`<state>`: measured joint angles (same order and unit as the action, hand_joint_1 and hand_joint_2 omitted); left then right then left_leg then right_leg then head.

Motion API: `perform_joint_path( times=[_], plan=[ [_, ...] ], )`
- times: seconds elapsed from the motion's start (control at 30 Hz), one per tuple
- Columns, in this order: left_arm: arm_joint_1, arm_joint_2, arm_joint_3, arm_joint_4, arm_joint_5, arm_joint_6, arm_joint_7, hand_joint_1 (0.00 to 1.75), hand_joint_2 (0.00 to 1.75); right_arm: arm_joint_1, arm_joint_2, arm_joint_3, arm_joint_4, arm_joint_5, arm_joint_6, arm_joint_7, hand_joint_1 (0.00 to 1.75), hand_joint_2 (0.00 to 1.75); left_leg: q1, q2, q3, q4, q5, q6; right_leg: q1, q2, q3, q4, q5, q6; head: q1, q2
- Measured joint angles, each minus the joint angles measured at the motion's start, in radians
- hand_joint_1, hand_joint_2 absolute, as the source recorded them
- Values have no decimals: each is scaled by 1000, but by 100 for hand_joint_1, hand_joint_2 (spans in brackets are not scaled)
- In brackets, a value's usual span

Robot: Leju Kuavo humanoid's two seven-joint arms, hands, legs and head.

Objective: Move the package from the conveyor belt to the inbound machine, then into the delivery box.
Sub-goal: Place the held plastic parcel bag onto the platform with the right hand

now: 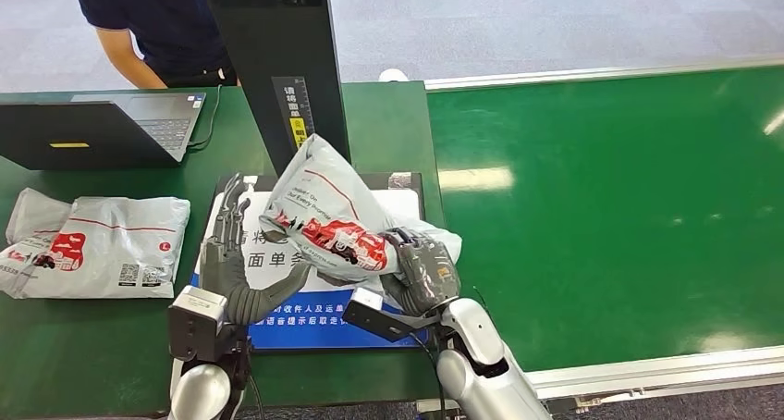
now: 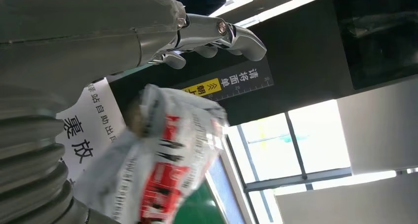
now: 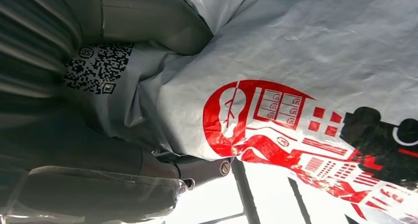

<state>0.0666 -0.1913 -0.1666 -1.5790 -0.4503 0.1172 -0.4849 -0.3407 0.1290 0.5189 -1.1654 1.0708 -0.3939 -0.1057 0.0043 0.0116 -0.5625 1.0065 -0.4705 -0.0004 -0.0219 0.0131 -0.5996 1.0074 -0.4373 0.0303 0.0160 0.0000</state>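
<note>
Grey and red, the package sits mid-frame above the inbound machine, grasped by the right hand, while the left hand beside it has fingers spread, holding nothing.

a dark green table fills the lower left of the frame. at upper left an open black laptop sits on it. at left lies a grey mailer bag, perhaps overlapping a second. at centre a blue-and-white printed platform rests below the black scanner column.
</note>
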Motion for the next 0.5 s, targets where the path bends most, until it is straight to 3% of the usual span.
perform_joint_path(
  times=[0.5],
  plan=[
    [-24, 10, -33, 27, 14, 18, -11, 0, 175, -116, 32, 68, 257, -55, -9, -34, 175, 175, 0, 0, 1, 0, 0, 0, 0, 0, 0, 0, 0, 0, 0, 0]
  ],
)
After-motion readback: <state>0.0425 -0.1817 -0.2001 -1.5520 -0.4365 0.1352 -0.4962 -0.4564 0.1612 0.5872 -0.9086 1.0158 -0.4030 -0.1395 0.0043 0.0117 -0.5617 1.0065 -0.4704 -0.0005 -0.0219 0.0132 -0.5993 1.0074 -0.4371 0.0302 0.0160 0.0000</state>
